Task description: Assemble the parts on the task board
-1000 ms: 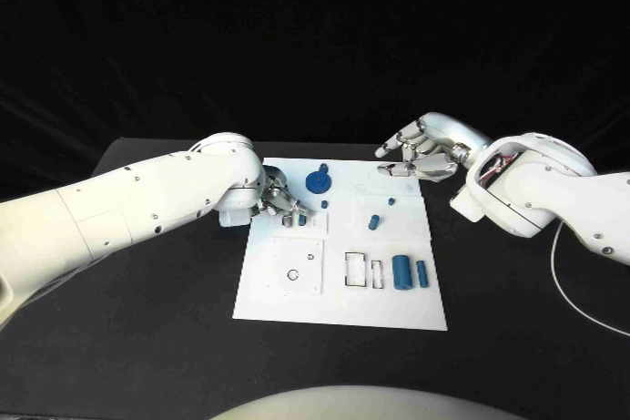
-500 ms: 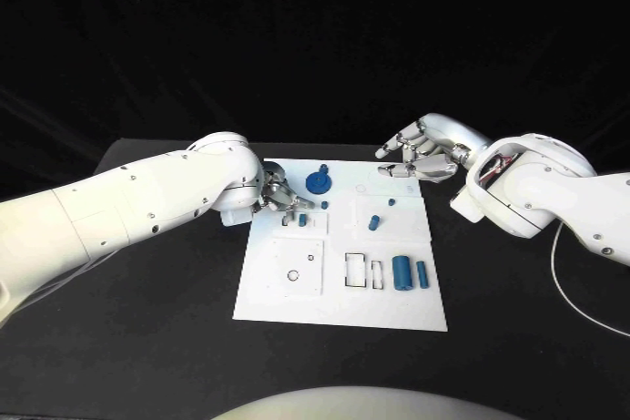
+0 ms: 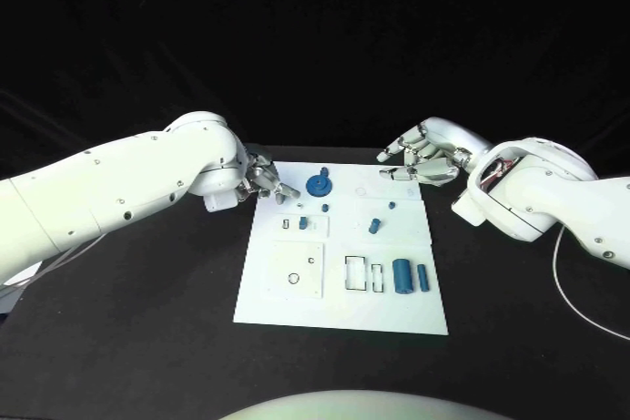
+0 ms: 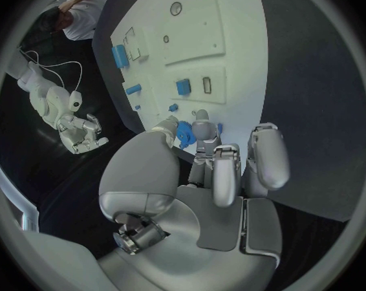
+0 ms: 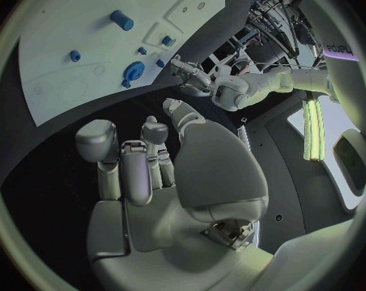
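Note:
The white task board point(image 3: 296, 302) lies in the middle of the black table. My left hand point(image 3: 263, 185) hovers at its far left corner with fingers apart and nothing in them, just beside a round blue knob point(image 3: 320, 181). A small blue block point(image 3: 303, 222) stands in a slot on the board next to an empty slot, apart from the hand. The left wrist view has this block point(image 4: 183, 87) and the knob point(image 4: 183, 132) beyond the fingertips point(image 4: 201, 119). My right hand point(image 3: 422, 158) hangs over the far right corner, empty, fingers loosely spread.
A blue peg point(image 3: 374, 224) and two small blue studs point(image 3: 391, 202) sit mid-board. Two blue cylinders point(image 3: 411, 274) lie side by side near the right edge, next to empty rectangular slots point(image 3: 356, 268). A ring outline point(image 3: 293, 275) marks the left panel.
My left hand has drawn back from over the board toward the far left corner, leaving the small blue block standing in its slot. The right hand has barely moved.

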